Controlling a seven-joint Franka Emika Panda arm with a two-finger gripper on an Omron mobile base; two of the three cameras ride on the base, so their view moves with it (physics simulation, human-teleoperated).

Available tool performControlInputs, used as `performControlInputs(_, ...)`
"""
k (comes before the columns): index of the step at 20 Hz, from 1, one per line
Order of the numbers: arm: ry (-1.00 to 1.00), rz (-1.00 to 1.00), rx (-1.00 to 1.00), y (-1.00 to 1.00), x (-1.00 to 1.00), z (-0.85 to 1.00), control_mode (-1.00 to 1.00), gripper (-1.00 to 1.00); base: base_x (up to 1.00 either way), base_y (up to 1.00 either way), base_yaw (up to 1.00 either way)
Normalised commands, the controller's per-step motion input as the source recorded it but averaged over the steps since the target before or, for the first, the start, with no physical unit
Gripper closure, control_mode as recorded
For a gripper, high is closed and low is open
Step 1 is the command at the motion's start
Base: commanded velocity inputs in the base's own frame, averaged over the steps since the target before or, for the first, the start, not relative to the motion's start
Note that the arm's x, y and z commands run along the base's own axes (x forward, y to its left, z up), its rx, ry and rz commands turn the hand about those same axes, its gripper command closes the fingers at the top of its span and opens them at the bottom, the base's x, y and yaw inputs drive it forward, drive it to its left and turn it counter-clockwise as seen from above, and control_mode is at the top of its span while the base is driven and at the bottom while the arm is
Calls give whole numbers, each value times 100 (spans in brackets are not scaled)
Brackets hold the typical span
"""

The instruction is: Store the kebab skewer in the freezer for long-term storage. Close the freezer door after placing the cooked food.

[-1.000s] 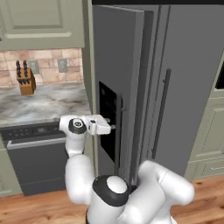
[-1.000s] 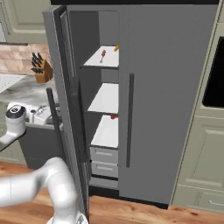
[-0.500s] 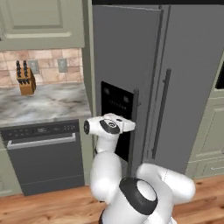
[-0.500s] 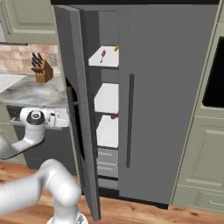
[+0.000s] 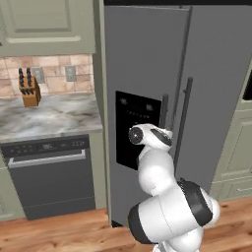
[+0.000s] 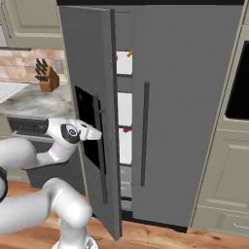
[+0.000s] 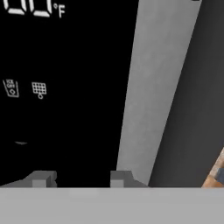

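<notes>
Gripper (image 7: 78, 179) right up against the black dispenser panel (image 7: 61, 87) of the freezer door (image 6: 92, 97); in hand view two small grey fingertips (image 7: 40, 178) stand apart w/ only black panel between them, nothing pinched. Jaws part-spread, gap moderate, not pressed together. Whether tips actually touch the panel: can't tell.

Panel in hand view: flat black, white "°F" readout at top, two small white icons lower left. Beside it a lighter grey strip of door face, then darker grey band.

Right base view: hand (image 6: 90, 132) sits at the dispenser panel, approx mid-height of door. Door is tall, narrow, plain grey, long dark vertical handle (image 6: 100, 151) along its free edge. Door ajar, swung most of the way toward shut, narrow gap left.

Thru the gap: freezer (image 6: 124, 104) interior, white shelves stacked, grey walls. Kebab skewer (image 6: 129, 53) on top shelf, well above the gripper — tiny slim stick, reddish, only a sliver visible past door edge. A small red bit lower down on a mid shelf, too small to ID.

Further off, left: marble counter (image 5: 44, 118) w/ knife block (image 5: 29, 93), dark dishwasher (image 5: 49, 172) under it.
</notes>
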Motion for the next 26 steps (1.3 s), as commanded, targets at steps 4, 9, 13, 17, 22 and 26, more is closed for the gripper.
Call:
performControlInputs(4,15,22,18,-64,15,27,-100,-100,0,0,0)
performControlInputs(9,13,17,11,-56,9,26,-100,-100,0,0,0)
performControlInputs(13,6,15,11,-60,2,19,-100,-100,0,0,0)
performControlInputs(17,7,12,12,-51,3,35,-100,-100,0,0,0)
performControlInputs(22,13,11,11,-41,5,53,-100,-100,0,0,0)
performControlInputs(26,12,10,10,-38,1,71,-100,-100,0,0,0)
